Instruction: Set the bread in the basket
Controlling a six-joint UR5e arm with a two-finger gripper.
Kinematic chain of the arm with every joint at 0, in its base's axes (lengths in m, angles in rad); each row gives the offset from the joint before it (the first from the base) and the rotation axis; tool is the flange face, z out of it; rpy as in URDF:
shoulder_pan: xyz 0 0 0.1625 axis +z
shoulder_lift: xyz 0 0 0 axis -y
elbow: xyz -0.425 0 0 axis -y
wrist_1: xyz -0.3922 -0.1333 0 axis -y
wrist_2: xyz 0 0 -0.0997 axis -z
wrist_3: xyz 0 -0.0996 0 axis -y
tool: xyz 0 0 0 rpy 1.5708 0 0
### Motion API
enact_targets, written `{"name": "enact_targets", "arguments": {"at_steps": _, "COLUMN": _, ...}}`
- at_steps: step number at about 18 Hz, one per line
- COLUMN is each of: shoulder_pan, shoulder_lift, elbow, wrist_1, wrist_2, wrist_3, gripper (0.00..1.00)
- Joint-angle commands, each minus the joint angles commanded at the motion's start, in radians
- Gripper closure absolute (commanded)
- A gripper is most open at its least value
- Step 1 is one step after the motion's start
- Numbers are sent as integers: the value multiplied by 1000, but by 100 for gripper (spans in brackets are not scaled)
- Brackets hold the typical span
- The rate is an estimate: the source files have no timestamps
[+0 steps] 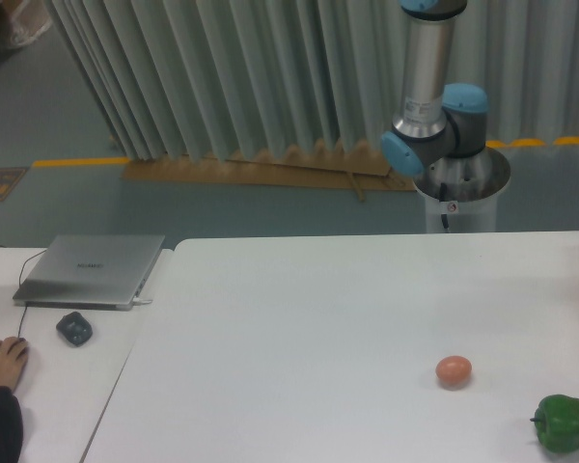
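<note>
Spanning the lower right two-thirds of the frame, the white table [309, 318] carries only two loose items, both at lower right. No bread and no basket show anywhere in this view, so the task's loaf cannot be located; both may lie beyond the right edge, though that is a guess.

Arm: UR5e column and blue-capped elbow joint [434, 125] stand on a steel pedestal [460, 188] behind the table's far edge, upper right. The remaining links run out of frame at the top, so the gripper is not in view and its opening cannot be told.

Second, lower table at lower left holds a closed grey laptop [90, 270], a dark mouse [73, 328] just in front of it, and a person's hand [2, 362] resting flat at the left edge, apparently an operator's station kept apart from the work surface.

Green pepper [565, 422] sits at the lower right corner; pinkish-tan egg-like ball [454, 370] lies near it to the left, apart. Judged as distractors, untouched.
</note>
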Motion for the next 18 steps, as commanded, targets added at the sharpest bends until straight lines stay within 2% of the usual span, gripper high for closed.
{"name": "enact_targets", "arguments": {"at_steps": 1, "shoulder_pan": 0, "shoulder_lift": -2, "elbow": 0, "wrist_1": 2, "wrist_2": 0, "wrist_3": 2, "gripper": 38}}
{"name": "enact_targets", "arguments": {"at_steps": 3, "shoulder_pan": 2, "shoulder_lift": -2, "elbow": 2, "wrist_1": 2, "wrist_2": -2, "wrist_3": 3, "gripper": 0}}
{"name": "enact_targets", "arguments": {"at_steps": 18, "shoulder_pan": -12, "shoulder_lift": 6, "elbow": 6, "wrist_1": -9, "wrist_2": -52, "wrist_3": -52, "gripper": 0}}
